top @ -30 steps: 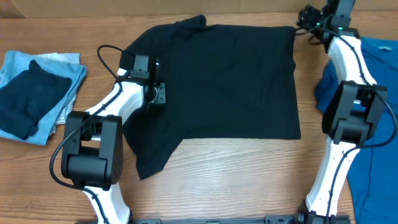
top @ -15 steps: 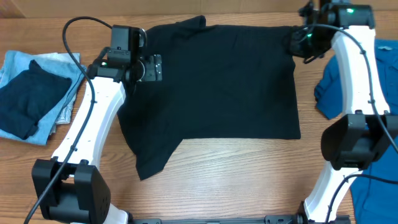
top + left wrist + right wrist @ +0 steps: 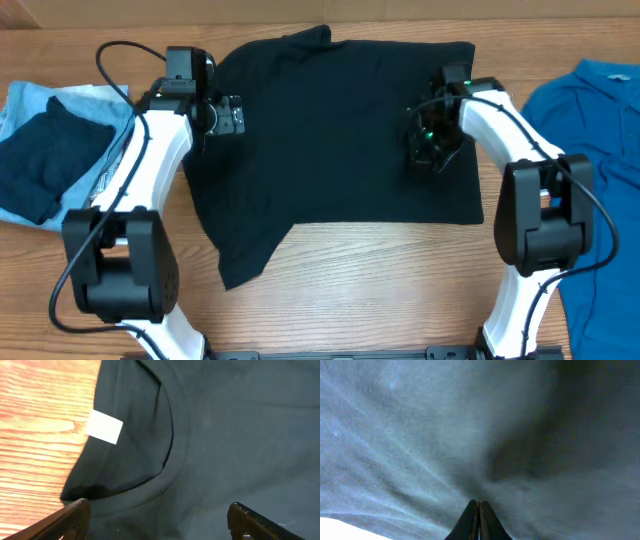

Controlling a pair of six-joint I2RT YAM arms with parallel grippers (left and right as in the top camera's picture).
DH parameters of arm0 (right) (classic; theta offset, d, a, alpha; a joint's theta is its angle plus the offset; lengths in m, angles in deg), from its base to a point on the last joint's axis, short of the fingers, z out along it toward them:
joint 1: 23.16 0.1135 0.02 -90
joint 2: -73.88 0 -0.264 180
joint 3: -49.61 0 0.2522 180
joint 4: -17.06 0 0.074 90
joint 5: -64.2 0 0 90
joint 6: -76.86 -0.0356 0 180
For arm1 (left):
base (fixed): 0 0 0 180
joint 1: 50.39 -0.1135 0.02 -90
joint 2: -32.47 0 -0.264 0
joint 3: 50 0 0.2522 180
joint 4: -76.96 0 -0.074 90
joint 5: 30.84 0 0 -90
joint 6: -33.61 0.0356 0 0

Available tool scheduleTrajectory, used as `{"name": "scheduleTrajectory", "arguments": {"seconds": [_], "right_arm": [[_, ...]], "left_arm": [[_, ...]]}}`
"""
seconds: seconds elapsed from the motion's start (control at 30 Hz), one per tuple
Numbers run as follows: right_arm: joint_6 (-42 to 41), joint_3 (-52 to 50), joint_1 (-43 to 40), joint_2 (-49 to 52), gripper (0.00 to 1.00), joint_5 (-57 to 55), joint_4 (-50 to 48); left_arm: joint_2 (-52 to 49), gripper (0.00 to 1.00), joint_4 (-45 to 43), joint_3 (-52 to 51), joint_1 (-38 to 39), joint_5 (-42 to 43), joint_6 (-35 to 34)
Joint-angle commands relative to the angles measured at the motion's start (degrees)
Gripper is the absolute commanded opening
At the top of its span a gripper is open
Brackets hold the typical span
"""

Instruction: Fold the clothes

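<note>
The black shirt (image 3: 340, 130) of the clothes lies spread flat across the middle of the table, one sleeve hanging toward the front left. Its collar (image 3: 175, 450) and white label (image 3: 104, 426) show in the left wrist view. My left gripper (image 3: 228, 115) hovers open at the shirt's left edge by the collar, and its jaws (image 3: 160, 520) stand wide with nothing between them. My right gripper (image 3: 425, 152) is over the shirt's right part. It is shut (image 3: 479, 506), tips against black fabric; no fold shows between them.
A bright blue shirt (image 3: 590, 150) lies at the right edge, beside the right arm. A light blue cloth (image 3: 100, 160) with a dark navy piece (image 3: 45, 160) on it sits at the left. Bare wood (image 3: 380, 290) runs along the front.
The left gripper opened wide and rose a little further back by the collar. The right gripper shut and swung from the far right corner onto the shirt's right part.
</note>
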Motion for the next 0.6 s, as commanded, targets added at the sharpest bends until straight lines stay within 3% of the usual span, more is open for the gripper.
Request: {"name": "scheduleTrajectory", "arguments": {"seconds": [0.0,0.17,0.37,0.57], "right_arm": [[1.14,-3.67,1.66,-0.22,0.04,0.33,-2.99],[0.17,-12.26,1.97,-0.2,0.04,-2.6,-7.28],[-11.06,-17.38,1.86,-0.2,0.04,-15.41,2.45],[-14.91,-17.4,0.61,-0.2,0.04,-21.0,6.23]], "left_arm": [[-1.27,0.91,-1.01,-0.11,-0.31,0.63,0.04],[-1.27,0.93,-1.53,-0.11,-0.33,0.59,0.09],[-1.27,0.93,-2.29,-0.11,-0.33,0.46,0.09],[-1.27,0.92,-3.54,-0.11,-0.33,0.46,3.1]]}}
